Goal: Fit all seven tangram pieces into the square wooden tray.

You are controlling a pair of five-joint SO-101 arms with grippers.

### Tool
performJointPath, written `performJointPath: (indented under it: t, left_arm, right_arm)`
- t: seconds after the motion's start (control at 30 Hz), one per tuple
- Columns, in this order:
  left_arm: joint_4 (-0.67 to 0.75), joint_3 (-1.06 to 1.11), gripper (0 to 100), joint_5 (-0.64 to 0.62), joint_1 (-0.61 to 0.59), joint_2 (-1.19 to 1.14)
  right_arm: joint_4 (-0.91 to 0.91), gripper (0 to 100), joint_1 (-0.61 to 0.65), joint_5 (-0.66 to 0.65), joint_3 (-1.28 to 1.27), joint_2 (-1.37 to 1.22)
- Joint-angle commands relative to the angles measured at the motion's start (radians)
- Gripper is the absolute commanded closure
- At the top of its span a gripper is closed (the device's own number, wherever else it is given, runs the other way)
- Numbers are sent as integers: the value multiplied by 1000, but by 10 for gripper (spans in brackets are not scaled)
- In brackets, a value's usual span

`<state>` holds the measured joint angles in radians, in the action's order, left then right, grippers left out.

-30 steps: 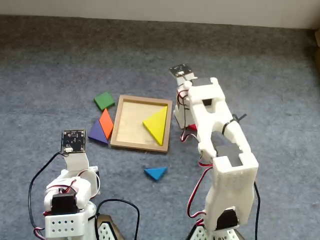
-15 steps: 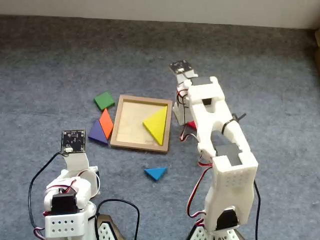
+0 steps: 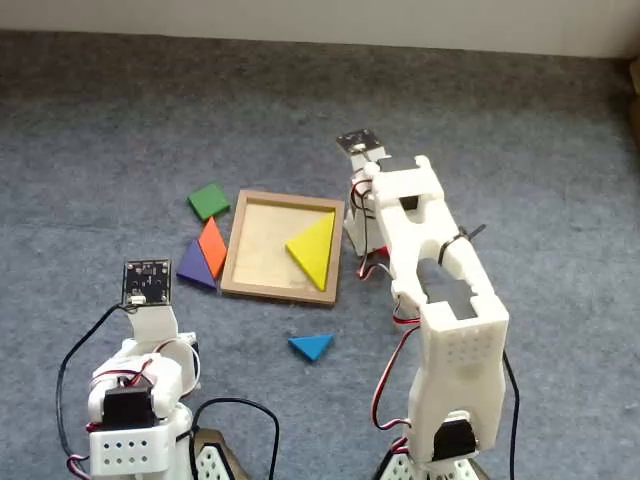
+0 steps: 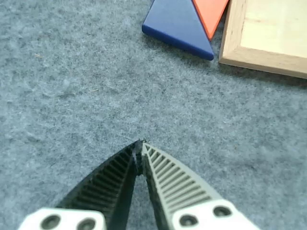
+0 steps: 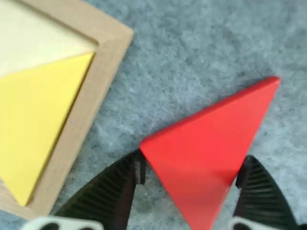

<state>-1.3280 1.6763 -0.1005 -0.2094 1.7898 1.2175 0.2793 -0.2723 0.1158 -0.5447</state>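
Note:
The square wooden tray [image 3: 236, 262] lies mid-table with a yellow triangle [image 3: 312, 250] inside, against its right side. In the right wrist view a red triangle [image 5: 211, 143] sits between my right gripper's [image 5: 192, 167] fingers, which are closing around it, just off the tray's corner [image 5: 108, 43]. From above, that gripper [image 3: 362, 245] hangs at the tray's right edge. Left of the tray lie a green square [image 3: 208, 201], an orange piece [image 3: 211, 248] and a dark blue triangle [image 3: 193, 265]. A light blue triangle [image 3: 312, 346] lies in front. My left gripper [image 4: 139, 146] is shut and empty over carpet, near the dark blue triangle [image 4: 177, 24].
Grey carpet covers the table. The left arm [image 3: 140, 390] is folded at the front left, and the right arm [image 3: 455, 350] stretches from the front right toward the tray. Red wires hang beside the right arm. Open carpet lies beyond the tray and to the right.
The right arm has edged slightly left and down. The red triangle, earlier visible beside the gripper in the high view, is now mostly covered by the arm.

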Motion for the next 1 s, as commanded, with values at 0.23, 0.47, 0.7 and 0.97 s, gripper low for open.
performJointPath:
  t: [0.23, 0.47, 0.7, 0.97]
  left_arm:
    - [-5, 21, 993, 6, -8, 13]
    - [-5, 21, 993, 6, -8, 13]
    - [-5, 21, 993, 6, -8, 13]
    - [-5, 21, 993, 6, -8, 13]
  right_arm:
    - [19, 717, 13, 3, -19, 108]
    - [21, 717, 13, 0, -68, 151]
    - [12, 717, 19, -44, -206, 292]
    - [10, 717, 21, -44, -338, 447]
